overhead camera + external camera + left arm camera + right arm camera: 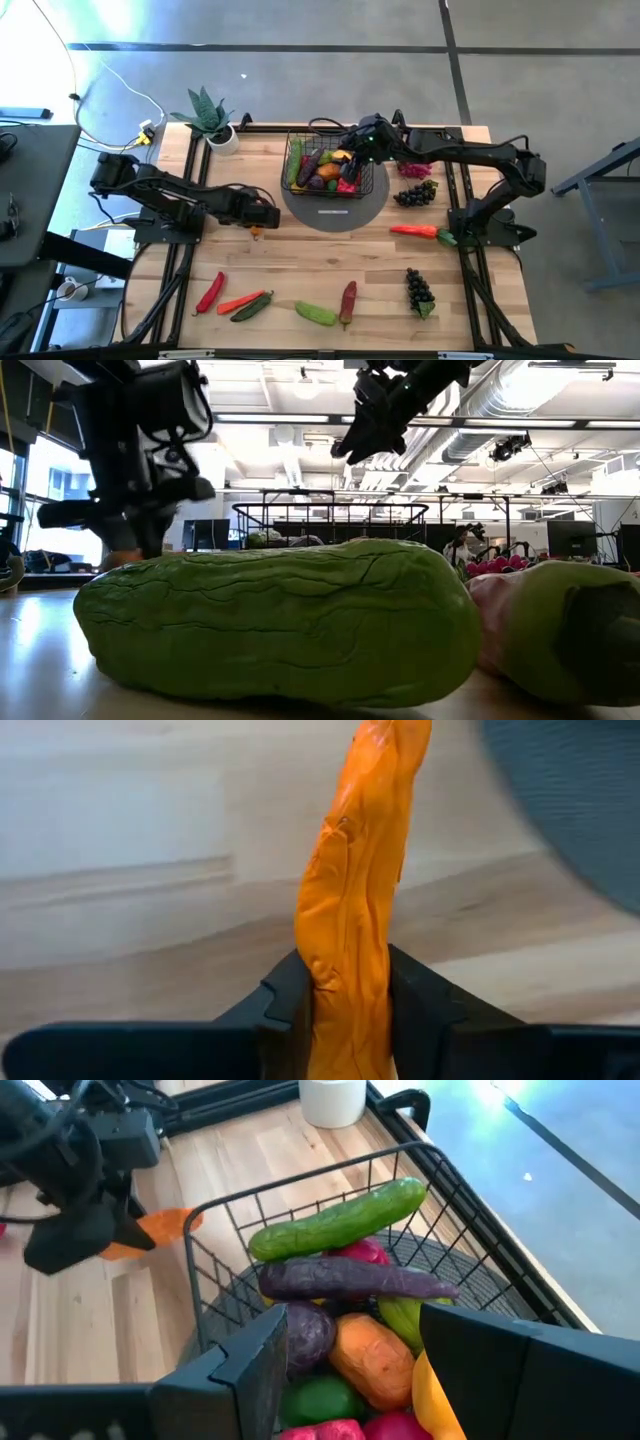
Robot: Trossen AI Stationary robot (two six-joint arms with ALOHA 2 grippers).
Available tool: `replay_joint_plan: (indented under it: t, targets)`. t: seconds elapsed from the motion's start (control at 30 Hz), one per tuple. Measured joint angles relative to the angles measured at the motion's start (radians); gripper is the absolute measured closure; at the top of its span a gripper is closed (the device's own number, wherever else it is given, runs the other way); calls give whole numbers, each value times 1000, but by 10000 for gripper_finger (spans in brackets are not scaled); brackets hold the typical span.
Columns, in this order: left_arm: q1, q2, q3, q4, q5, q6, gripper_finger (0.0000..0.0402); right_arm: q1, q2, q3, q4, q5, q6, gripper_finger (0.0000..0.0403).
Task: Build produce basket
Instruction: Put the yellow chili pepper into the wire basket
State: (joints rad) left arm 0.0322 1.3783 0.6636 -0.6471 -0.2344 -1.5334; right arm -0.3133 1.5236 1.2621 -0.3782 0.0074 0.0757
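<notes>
While your left gripper clamps an orange pepper just left of the basket, right gripper hovers open above it; carry over, drop.

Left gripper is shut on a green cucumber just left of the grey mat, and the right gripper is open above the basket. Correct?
Not quite. The left gripper is shut on an orange pepper, not a green cucumber; the left wrist view shows it. It is just left of the grey mat, and the right gripper is open above the basket.
</notes>
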Motion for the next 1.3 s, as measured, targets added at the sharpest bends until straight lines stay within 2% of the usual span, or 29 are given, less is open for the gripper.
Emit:
replay_joint_plan:
  t: [0.33,0.47,0.63,0.8,0.93,1.3]
  targets:
    - [55,-182,0,186,-66,200,315,55,-1,0,-70,0,81,194]
    - [105,-257,0,289,-61,301,315,82,-1,0,-107,6,131,194]
    - [192,-306,1,455,-11,441,315,123,-1,0,-149,64,201,194]
    - [298,-299,1,601,126,539,315,168,-1,0,-212,136,277,194]
    - [371,-274,1,670,225,585,315,201,-2,0,-231,148,329,194]
    - [516,-145,1,833,285,732,315,283,-9,0,-232,149,537,194]
